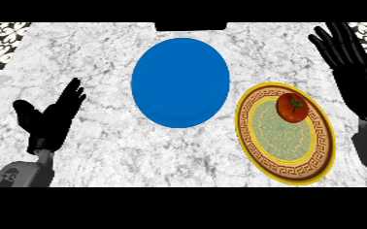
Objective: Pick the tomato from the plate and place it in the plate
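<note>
A white marble counter point(93, 140) is being seen from steeply above, with two plates lying on it. A red tomato point(292, 107) with a green stalk end is being carried by the patterned plate point(259, 161), which is lying close to the counter's right edge — the plate being rimmed in yellow, banded in brown with a key pattern, and pale green at its centre. The tomato is sitting on the far, upper part of that plate, partly over the brown band and partly over the green centre. A plain blue plate point(180, 82) is lying near the middle of the counter, toward its far edge, just beside the patterned plate on its left; the two rims are not touching.

The left hand point(49, 119) is being held up near the counter's left edge, fingers straight and spread wide, thumb apart, nothing being gripped — it is resting well apart from both plates. The right hand point(342, 46) is being held at the far right corner, fingers likewise straight and fanned wide, nothing being held. It is positioned beyond the patterned plate and is not touching the tomato.
</note>
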